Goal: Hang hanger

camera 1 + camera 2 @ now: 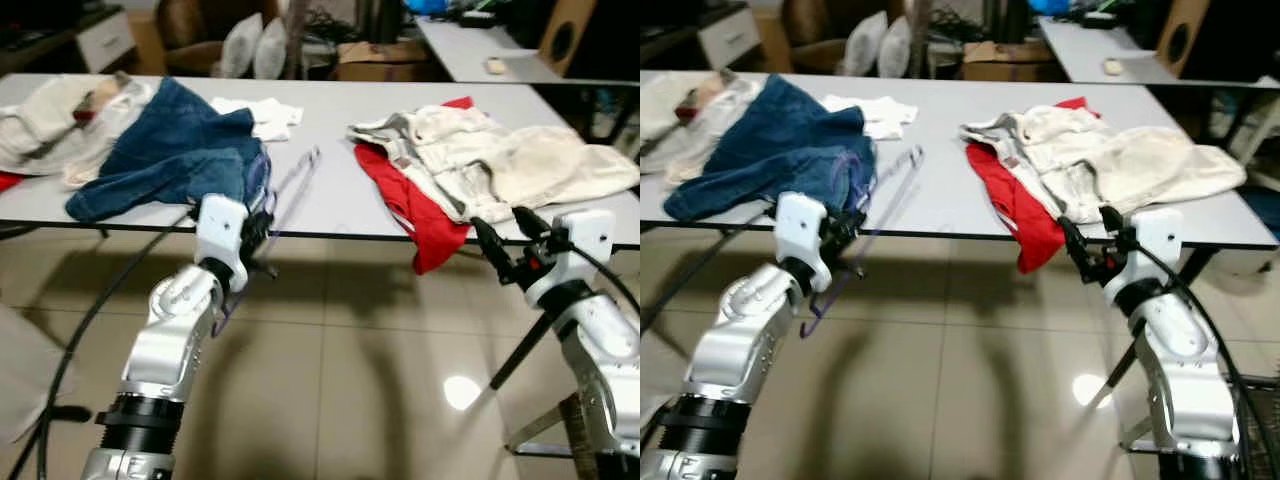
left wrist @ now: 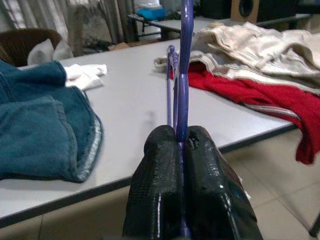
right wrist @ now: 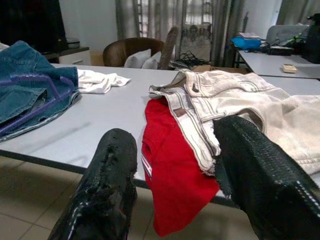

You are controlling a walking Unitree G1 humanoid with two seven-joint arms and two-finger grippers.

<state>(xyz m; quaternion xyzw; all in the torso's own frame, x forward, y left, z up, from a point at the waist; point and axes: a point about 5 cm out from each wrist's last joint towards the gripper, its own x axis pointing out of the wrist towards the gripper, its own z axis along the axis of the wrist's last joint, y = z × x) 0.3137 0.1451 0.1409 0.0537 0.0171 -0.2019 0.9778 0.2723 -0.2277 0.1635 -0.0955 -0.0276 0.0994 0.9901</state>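
Left claw (image 2: 182, 145): clamped on purple hanger (image 1: 865, 225), at counter (image 1: 330, 190) edge.
Right claw (image 3: 175, 170): fingers wide apart, holding nothing, facing red garment (image 3: 172, 165).
Jeans (image 1: 170, 150): on counter.

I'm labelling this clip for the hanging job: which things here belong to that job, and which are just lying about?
Part of the job:
- purple hanger, clamped in the left gripper
- right gripper, open, near the table edge

Lying about:
- blue jeans
- red garment, hanging over the table edge
- cream jacket
- white cloth
- pale clothes at the far left
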